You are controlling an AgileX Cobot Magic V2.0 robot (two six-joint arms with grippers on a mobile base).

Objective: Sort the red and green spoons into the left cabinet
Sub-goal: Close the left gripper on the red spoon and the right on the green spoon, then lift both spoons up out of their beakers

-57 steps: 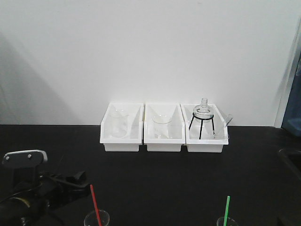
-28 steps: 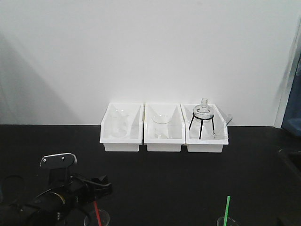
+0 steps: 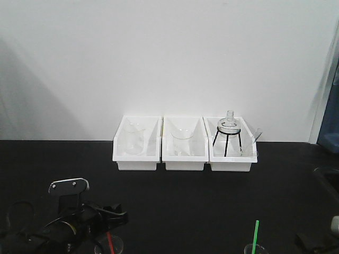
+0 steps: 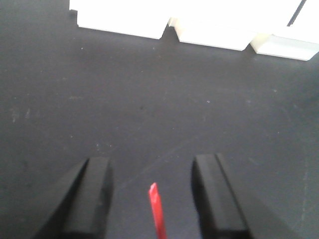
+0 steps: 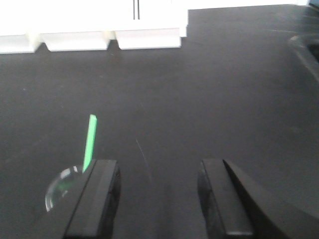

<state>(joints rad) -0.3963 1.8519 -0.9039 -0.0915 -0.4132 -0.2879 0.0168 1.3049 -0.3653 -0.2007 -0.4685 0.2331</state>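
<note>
Red spoon (image 3: pixel 110 244): handle upright, leaning a little toward 11 o'clock, foot in a small clear glass (image 3: pixel 119 245), at 7 o'clock in the front view. Left hand (image 4: pixel 151 163) is at it, fingers apart. The red handle tip stands between them, touching neither.

Green spoon (image 3: pixel 256 232): also upright, in a second glass (image 3: pixel 248 250) at 5 o'clock, well apart from the red. Right hand (image 5: pixel 158 165): fingers apart, nothing between them. The green handle is just outside its left finger, at 9 o'clock of the hand.

Surface (image 3: pixel 185 201): matt black, with faint scratches and dust specks. At 12 o'clock from the spoons, against the wall (image 3: pixel 169 58), three white bins (image 3: pixel 184 165) sit side by side. There is a beaker (image 3: pixel 134 138) in the left bin and another in the middle. The right bin holds a black tripod (image 3: pixel 228 142) carrying a glass flask (image 3: pixel 229 123). Wall is plain white. A dark rim shows at the surface's 3 o'clock edge; cannot tell what it is.
</note>
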